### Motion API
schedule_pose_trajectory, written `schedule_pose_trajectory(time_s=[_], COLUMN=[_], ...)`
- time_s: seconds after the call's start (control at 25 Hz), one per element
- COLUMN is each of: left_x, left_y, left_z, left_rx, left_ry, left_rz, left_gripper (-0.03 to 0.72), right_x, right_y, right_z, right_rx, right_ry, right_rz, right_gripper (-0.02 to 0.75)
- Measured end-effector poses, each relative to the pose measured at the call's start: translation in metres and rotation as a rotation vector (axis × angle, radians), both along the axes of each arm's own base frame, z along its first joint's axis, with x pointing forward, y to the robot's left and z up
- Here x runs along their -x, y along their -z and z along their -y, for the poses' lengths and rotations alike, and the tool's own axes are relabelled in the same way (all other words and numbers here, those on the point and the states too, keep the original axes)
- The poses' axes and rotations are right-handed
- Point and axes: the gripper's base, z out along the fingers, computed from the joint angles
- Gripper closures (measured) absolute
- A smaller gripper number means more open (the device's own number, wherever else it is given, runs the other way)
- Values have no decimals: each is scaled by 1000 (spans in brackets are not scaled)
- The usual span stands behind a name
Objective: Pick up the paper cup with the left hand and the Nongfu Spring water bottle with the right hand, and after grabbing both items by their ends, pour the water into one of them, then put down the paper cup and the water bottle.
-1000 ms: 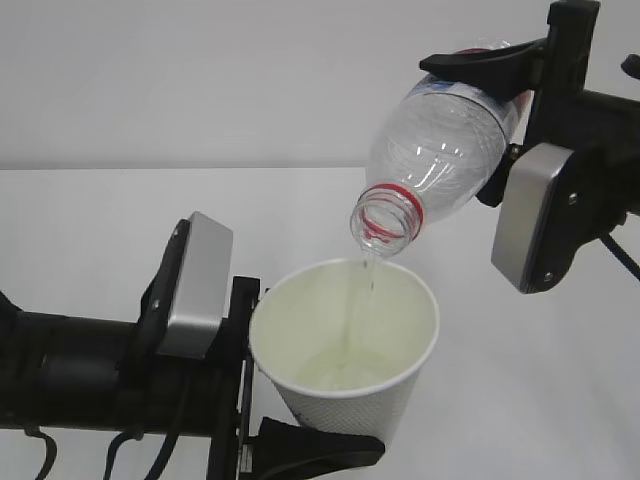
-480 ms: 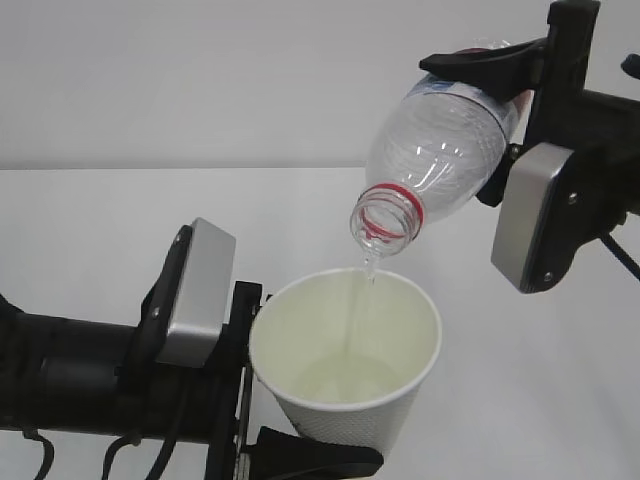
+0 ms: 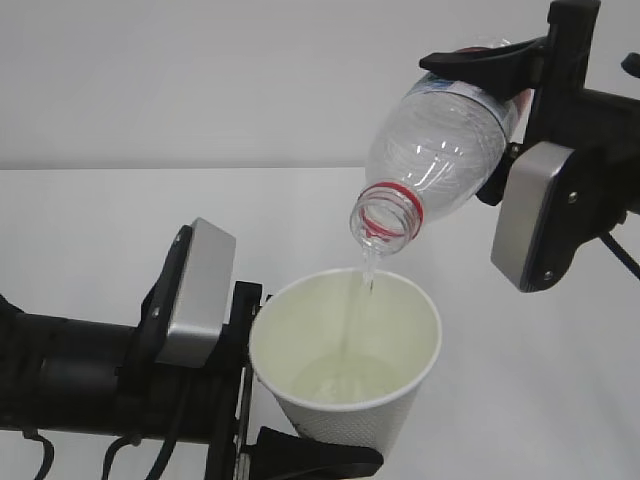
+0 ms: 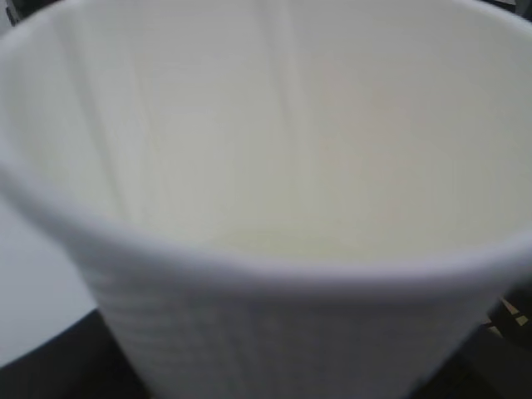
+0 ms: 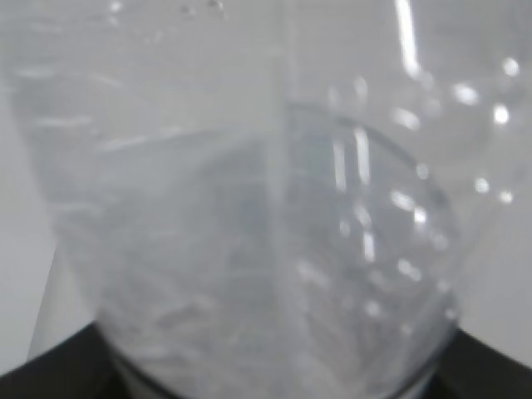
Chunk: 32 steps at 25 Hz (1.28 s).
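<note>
Mid-pour: Nongfu Spring water bottle point(image 3: 440, 160) tilted mouth-down, long axis slanting toward lower left, mouth just above the rim of the paper cup point(image 3: 345, 360), thin stream of water point(image 3: 360, 300) falling inside. Right hand point(image 3: 505, 110) jaws clamped on the bottle's base, held high. Left hand point(image 3: 265, 400) level, jaws clamped on the cup's base, clear of the table point(image 3: 100, 230).

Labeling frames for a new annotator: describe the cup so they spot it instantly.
Start at the white table; low in the middle, the left gripper holds a white paper cup upright. It sits directly under the tilted clear water bottle, and it is the only open-topped container, catching a thin stream of water.
</note>
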Motion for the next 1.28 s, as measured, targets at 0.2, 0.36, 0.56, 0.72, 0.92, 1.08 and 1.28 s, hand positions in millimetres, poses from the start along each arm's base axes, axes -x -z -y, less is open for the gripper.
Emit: schedule_pose_trajectory(time_s=[0.2, 0.36, 0.56, 0.72, 0.92, 1.08, 1.28], left_x=[0, 0, 0, 0, 0, 0, 0], left_y=[0, 0, 0, 0, 0, 0, 0], left_z=[0, 0, 0, 0, 0, 0, 0], left_rx=[0, 0, -2, -2, -2, -4, -4], left_ry=[0, 0, -1, -1, -1, -2, -2], left_rz=[0, 0, 0, 0, 0, 0, 0], left_gripper=[139, 139, 139, 139, 139, 139, 139], right_x=[0, 0, 0, 0, 0, 0, 0], right_y=[0, 0, -1, -1, -1, -1, -1], right_z=[0, 0, 0, 0, 0, 0, 0], right_rx=[0, 0, -2, -2, -3, -3, -3], right_ry=[0, 0, -1, -1, -2, -2, -2], right_rz=[2, 2, 3, 3, 4, 4, 4], right_gripper=[290, 290, 290, 290, 290, 290, 290])
